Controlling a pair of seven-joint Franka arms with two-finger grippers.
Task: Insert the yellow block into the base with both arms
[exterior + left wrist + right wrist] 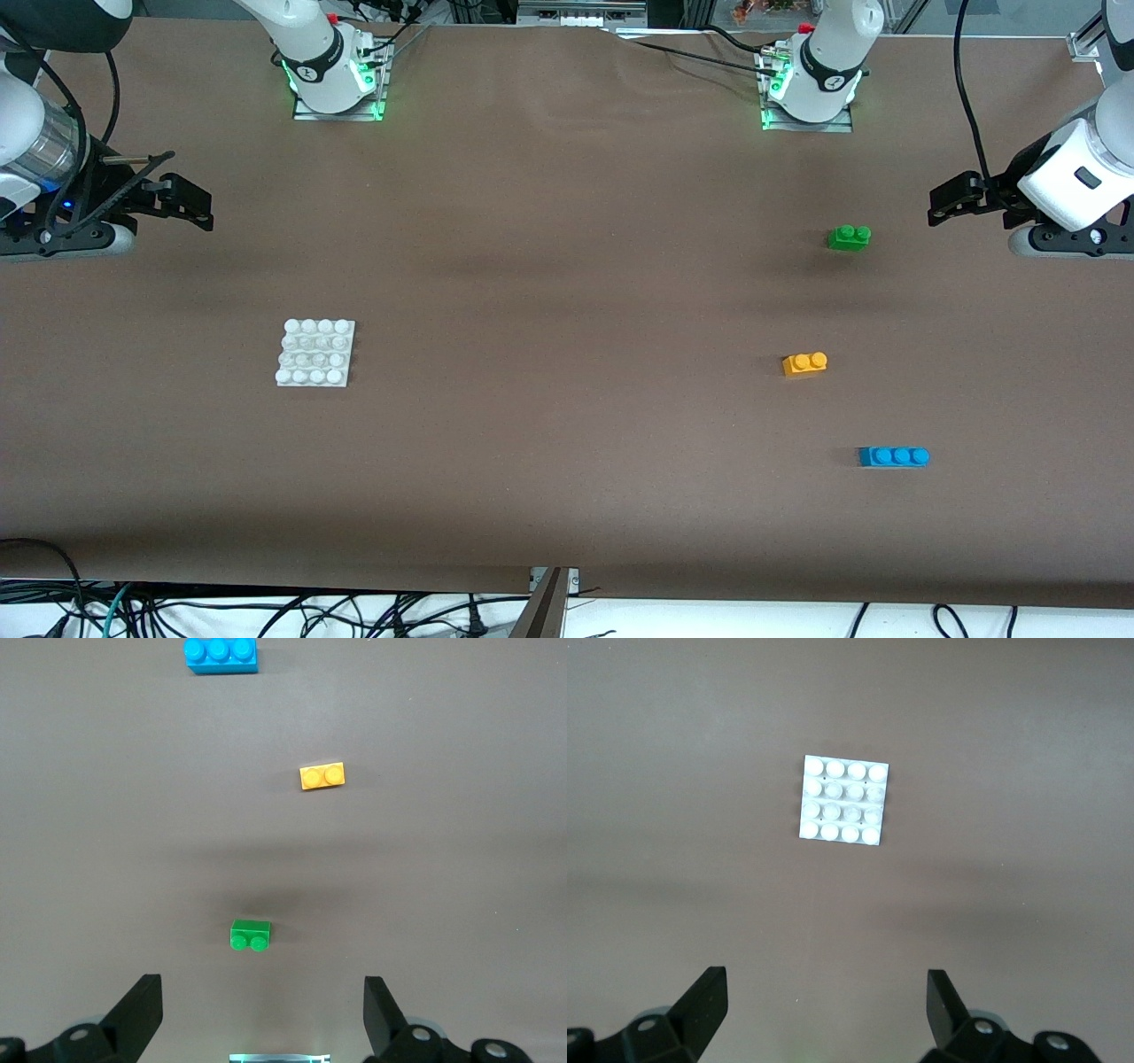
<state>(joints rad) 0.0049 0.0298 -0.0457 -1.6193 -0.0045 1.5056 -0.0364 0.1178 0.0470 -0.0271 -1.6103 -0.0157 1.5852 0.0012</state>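
The yellow block point(804, 363) lies on the brown table toward the left arm's end; it also shows in the left wrist view point(322, 776). The white studded base point(315, 353) lies toward the right arm's end and shows in the right wrist view point(843, 799). My left gripper point(946, 202) is open and empty, raised at the table's edge at its own end; in its wrist view point(263, 1010) nothing is between its fingers. My right gripper point(193, 206) is open and empty, raised at its own end, and also shows in its wrist view point(827, 1005).
A green two-stud brick point(849, 237) lies farther from the front camera than the yellow block, also in the left wrist view point(251, 935). A blue three-stud brick point(893, 456) lies nearer, also in that view point(221, 654). Cables hang at the table's front edge.
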